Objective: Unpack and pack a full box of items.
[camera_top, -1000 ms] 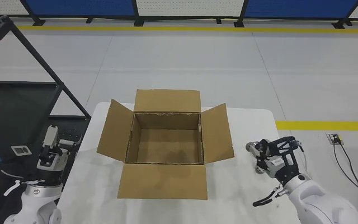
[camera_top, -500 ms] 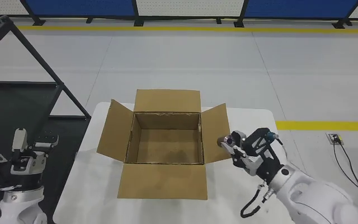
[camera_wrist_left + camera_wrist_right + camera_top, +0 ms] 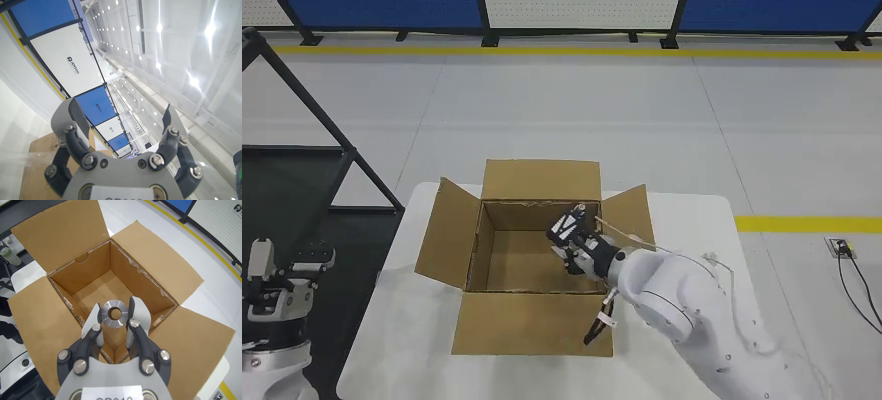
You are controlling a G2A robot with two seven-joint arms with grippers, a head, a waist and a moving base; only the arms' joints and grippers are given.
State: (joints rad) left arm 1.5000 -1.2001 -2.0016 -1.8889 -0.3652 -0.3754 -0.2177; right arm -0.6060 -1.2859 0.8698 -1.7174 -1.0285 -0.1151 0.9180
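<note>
An open cardboard box (image 3: 539, 196) stands on the white table (image 3: 682, 215) with all its flaps folded out; its brown floor (image 3: 98, 289) is bare. My right gripper (image 3: 573, 240) hangs over the box's right inner side, shut on a shiny metal cylinder (image 3: 113, 314) with a round hole in its end. In the right wrist view, that gripper (image 3: 114, 308) holds the cylinder above the box's near corner. My left gripper (image 3: 275, 263) is off the table's left edge, pointing upward, open with nothing between its fingers (image 3: 78, 115).
A black frame (image 3: 302, 95) and a dark side surface stand left of the table. The left flap of the cardboard box (image 3: 37, 151) lies near the left gripper. Bare table (image 3: 692, 300) lies right of the box.
My right arm has carried the metal cylinder leftward from the table's right side to over the box opening. The left gripper has drawn back left, away from the table.
</note>
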